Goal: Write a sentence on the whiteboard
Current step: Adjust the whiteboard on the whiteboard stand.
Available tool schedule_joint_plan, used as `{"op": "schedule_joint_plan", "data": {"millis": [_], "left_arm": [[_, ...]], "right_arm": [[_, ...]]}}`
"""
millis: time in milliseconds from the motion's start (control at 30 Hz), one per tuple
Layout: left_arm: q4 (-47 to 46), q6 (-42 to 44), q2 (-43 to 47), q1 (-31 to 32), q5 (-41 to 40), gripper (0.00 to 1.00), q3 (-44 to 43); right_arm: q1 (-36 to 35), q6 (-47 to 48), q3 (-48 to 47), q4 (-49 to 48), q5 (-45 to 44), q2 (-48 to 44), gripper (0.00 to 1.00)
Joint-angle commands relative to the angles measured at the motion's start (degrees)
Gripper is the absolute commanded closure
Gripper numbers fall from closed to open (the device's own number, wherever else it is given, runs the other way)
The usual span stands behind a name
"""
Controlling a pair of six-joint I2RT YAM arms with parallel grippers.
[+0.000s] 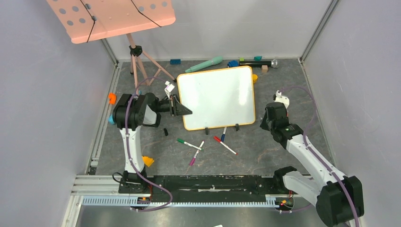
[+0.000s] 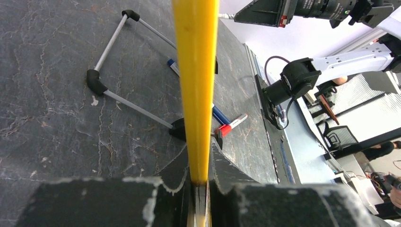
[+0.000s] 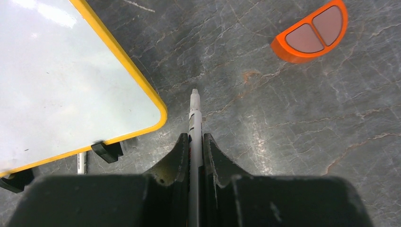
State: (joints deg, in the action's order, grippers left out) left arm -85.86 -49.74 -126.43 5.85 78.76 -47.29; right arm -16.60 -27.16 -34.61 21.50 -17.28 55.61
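Note:
The whiteboard lies in the middle of the table, white with an orange-yellow rim and two black clip feet at its near edge. Its face is blank; no letters of the sentence show. My left gripper is shut on the board's left rim, which runs up the left wrist view as a yellow bar between my jaws. My right gripper is shut on a white-barrelled marker, tip forward, just right of the board's near right corner.
Loose markers lie in front of the board: green, purple, red, blue. A pink music stand stands at the back left. Toys line the back wall. An orange half-disc lies ahead of my right gripper.

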Motion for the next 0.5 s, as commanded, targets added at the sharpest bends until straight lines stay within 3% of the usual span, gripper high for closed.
{"op": "schedule_joint_plan", "data": {"millis": [0, 100, 267, 467], "left_arm": [[-3.34, 1.43, -2.35, -1.19, -4.24, 0.84, -1.51], [-3.37, 3.95, -1.22, -1.17, -3.16, 0.73, -0.70], [-3.34, 1.16, -2.24, -1.18, -1.30, 0.34, -2.36], [-3.34, 2.10, -1.78, -1.19, -1.29, 0.32, -1.84]], "right_arm": [[0.25, 0.50, 0.51, -3.43, 1.65, 2.47, 1.00], [0.27, 0.37, 0.25, -4.47, 2.33, 3.93, 1.00], [0.18, 0.27, -0.89, -4.96, 3.37, 5.99, 1.00], [0.25, -0.57, -0.99, -5.13, 3.22, 6.51, 1.00]]}}
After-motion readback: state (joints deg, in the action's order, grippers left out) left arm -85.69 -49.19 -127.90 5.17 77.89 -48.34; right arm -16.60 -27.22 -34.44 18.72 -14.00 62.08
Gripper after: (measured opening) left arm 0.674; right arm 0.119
